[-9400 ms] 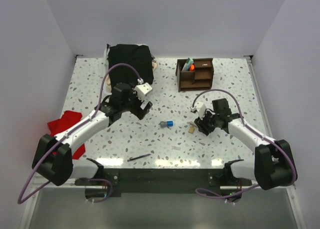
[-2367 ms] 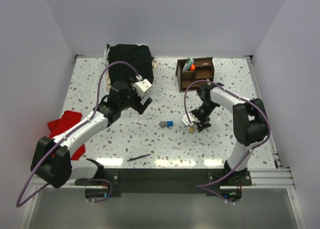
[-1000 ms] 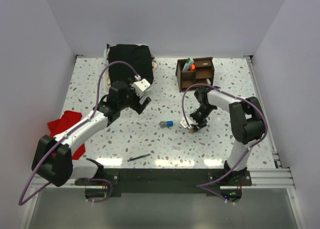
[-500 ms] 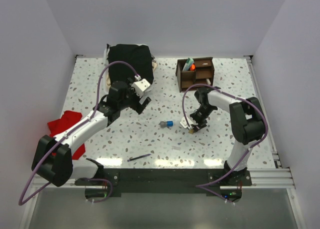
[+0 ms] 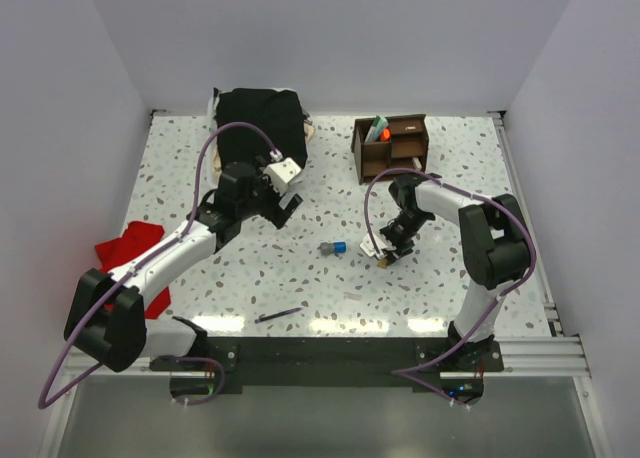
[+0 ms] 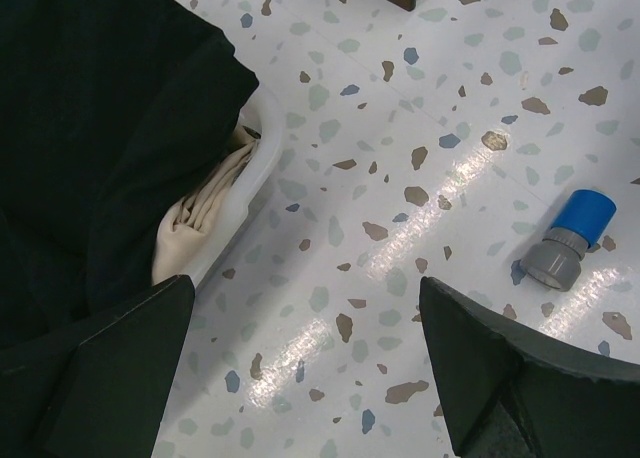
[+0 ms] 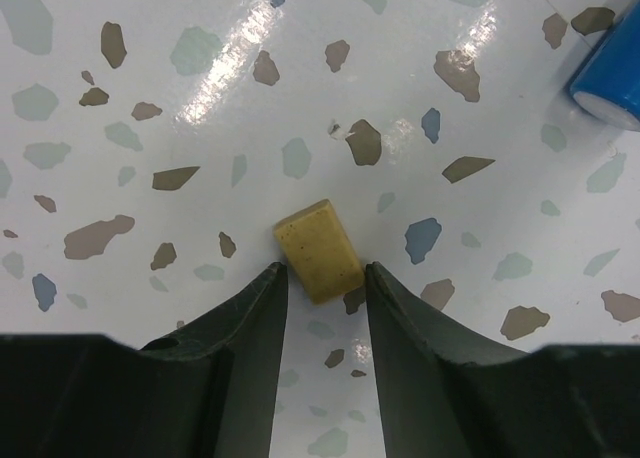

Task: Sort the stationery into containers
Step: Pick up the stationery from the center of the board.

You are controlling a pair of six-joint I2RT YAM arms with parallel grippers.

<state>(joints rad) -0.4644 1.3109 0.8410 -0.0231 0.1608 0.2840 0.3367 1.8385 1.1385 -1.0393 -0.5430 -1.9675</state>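
**A:** Left gripper (image 6: pixel 308 288)?

**B:** Well left of the organiser (image 5: pixel 390 150), jaws wide, empty; likely parked out of the way.

**A:** And right?

**B:** Right gripper (image 7: pixel 325 271), in front of the organiser, has its jaws narrowed astride the eraser (image 7: pixel 319 250). There's a sliver of gap, so it's lined up to pinch, not yet gripping.
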